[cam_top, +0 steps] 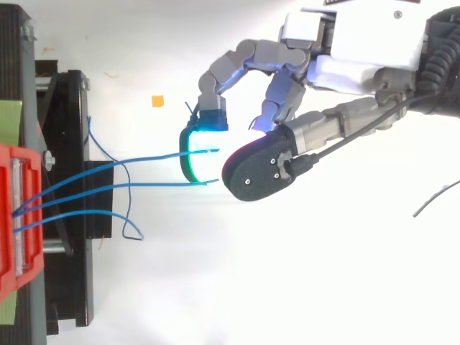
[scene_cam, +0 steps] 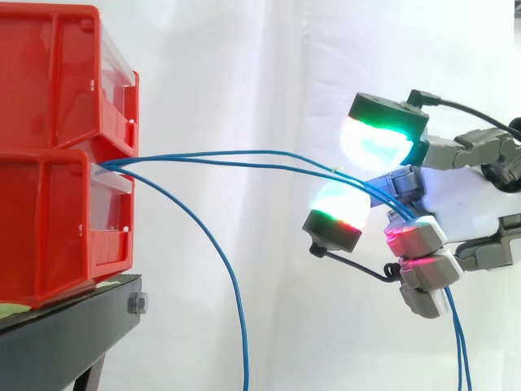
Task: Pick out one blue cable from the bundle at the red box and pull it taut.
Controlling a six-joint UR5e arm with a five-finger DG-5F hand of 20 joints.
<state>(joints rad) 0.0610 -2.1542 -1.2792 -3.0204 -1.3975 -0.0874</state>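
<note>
Two red bins (scene_cam: 49,228) are stacked on a black stand (scene_cam: 65,326) at the left. Three blue cables come out between them. Two of these cables (scene_cam: 269,167) run nearly level to the right and enter my hand (scene_cam: 472,204). They pass between its glowing pads (scene_cam: 338,213) and curled fingers, then hang down behind the hand (scene_cam: 461,342). The third cable (scene_cam: 234,285) droops free toward the floor. From above, the two cables (cam_top: 144,183) reach the fingertips (cam_top: 201,154) of my hand (cam_top: 359,43), and the third loops loosely (cam_top: 129,230) near the stand.
The red bin's front (cam_top: 11,230) sits at the left edge on the black stand (cam_top: 72,129). A small orange scrap (cam_top: 157,100) lies on the white floor. A white curtain hangs behind the work.
</note>
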